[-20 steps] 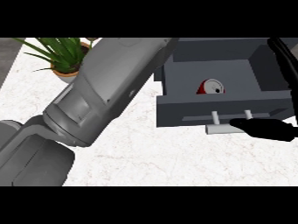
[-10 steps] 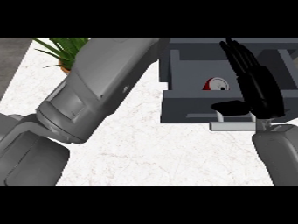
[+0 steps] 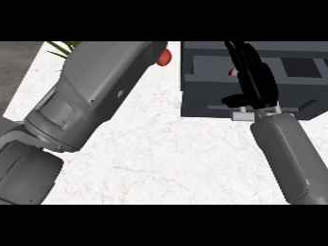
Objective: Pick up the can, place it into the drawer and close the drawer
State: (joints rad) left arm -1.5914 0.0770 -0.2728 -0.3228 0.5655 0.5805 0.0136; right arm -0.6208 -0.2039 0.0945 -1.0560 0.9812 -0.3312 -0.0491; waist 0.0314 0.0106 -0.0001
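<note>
The grey drawer [image 3: 202,98] stands open at the upper right, with its pale handle [image 3: 255,114] on the front panel. Inside it only a red and white sliver of the can [image 3: 232,72] shows, the rest hidden behind my right hand [image 3: 257,84]. That hand is open. Its straight fingers reach over the drawer's front panel and interior, and the thumb sits just above the handle. My left forearm [image 3: 95,96] crosses the view diagonally from the lower left, and its hand is out of sight.
A small red object [image 3: 165,56] peeks out beside the left forearm near the drawer's left wall. Green plant leaves [image 3: 63,47] show at the top left. The white marble counter [image 3: 166,158] spreads below the drawer, and grey floor lies past its left edge.
My right hand has swung from the right edge to lie over the drawer's front and handle. The can is now mostly hidden behind it. The plant has slid toward the top edge.
</note>
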